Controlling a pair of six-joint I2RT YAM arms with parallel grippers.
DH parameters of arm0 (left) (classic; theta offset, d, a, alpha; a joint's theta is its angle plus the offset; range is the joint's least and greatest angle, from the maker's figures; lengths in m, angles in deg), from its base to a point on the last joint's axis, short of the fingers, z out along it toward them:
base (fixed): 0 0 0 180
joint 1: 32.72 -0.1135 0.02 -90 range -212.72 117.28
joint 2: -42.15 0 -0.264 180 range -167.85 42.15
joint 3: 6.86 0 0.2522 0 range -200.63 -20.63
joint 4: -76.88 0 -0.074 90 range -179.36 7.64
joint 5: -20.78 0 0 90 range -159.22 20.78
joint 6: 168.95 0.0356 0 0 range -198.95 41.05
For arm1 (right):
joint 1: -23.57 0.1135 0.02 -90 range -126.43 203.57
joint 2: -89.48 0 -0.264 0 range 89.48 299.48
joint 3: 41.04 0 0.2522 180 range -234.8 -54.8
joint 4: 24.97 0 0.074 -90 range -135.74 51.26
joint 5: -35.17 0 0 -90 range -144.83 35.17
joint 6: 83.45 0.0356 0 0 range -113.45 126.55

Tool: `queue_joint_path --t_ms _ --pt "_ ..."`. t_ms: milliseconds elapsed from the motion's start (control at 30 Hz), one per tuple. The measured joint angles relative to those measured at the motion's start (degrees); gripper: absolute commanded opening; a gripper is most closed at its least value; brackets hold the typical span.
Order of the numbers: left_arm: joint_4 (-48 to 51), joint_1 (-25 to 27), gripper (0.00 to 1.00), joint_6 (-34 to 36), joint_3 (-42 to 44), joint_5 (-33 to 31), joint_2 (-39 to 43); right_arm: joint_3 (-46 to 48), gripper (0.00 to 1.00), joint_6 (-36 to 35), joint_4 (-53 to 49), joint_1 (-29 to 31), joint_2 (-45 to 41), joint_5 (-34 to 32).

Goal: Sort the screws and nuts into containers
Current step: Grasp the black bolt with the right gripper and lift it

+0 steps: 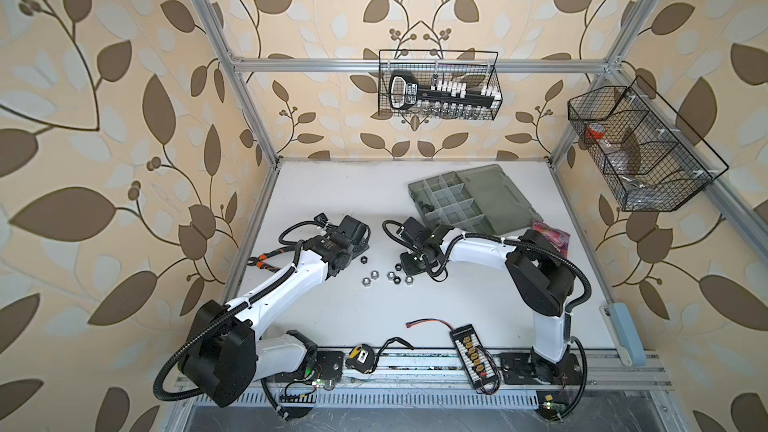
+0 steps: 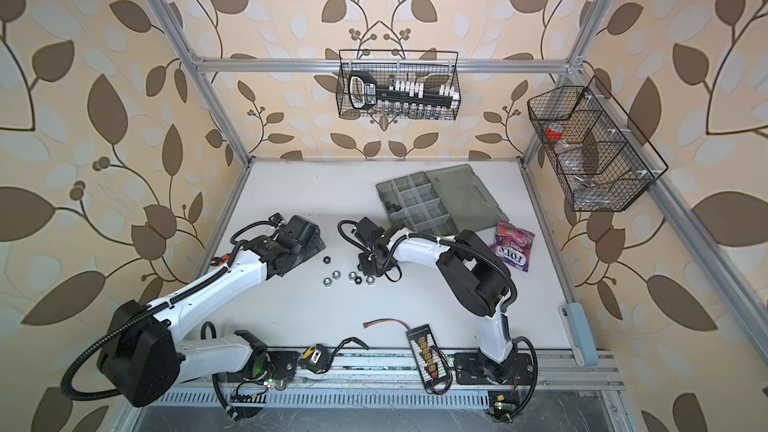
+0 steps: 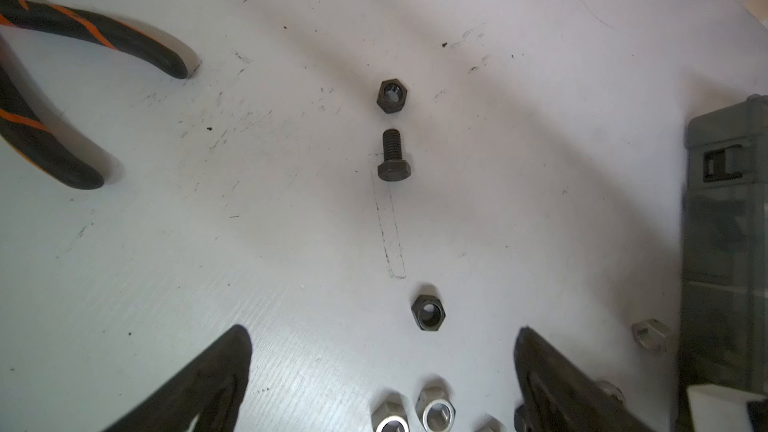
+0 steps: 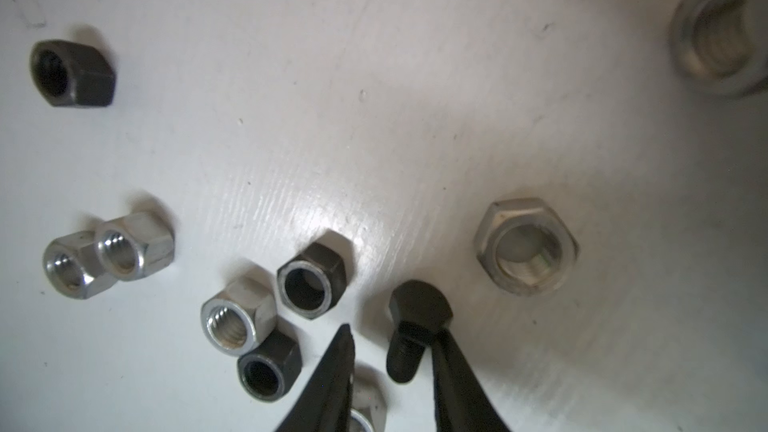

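Right gripper [image 4: 390,336] was down on the tabletop [image 4: 415,76] with its jaws partway open around a black screw [image 4: 419,311]. One finger [image 4: 457,380] looked pressed against the threaded shaft, and the other finger [image 4: 328,380] had a sliver of gap, so I wouldn't call it a proper grip yet. The screw lay on its side with loose nuts [image 4: 311,280] packed just beside it, black and silver mixed, plus a fatter silver nut [image 4: 525,247] near the head.

In both top views that whole pile sat mid-tabletop between the two arms. The compartments [image 1: 446,201] of the open grey organizer case were just behind the pile and a little to its right. One compartment seemed to have a few dark bits in it, too small to say what.

Left gripper [image 3: 382,338] hung wide open with nothing in it, and a second black screw [image 3: 392,157] showed in its wrist view.

So my read is that this was the pick-up step for one screw. The next move needs a firm pinch on the shaft without nudging the neighbouring nuts. After that, lift straight up, carry it a short way back and slightly right to the case, and drop it in a screw compartment. Round shaft plus slim fingers means it could easily roll or pop out.
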Motion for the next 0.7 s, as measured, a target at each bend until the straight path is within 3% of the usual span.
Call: queue_joint_path --t_ms 367,700 --pt "0.0 0.0 0.99 0.0 0.0 0.0 0.0 -0.9 0.22 -1.3 -1.0 1.6 1.0 -7.4" --pt "0.0 -0.4 0.99 0.0 0.0 0.0 0.0 -1.7 0.00 -2.0 -1.5 2.9 1.7 -11.1"
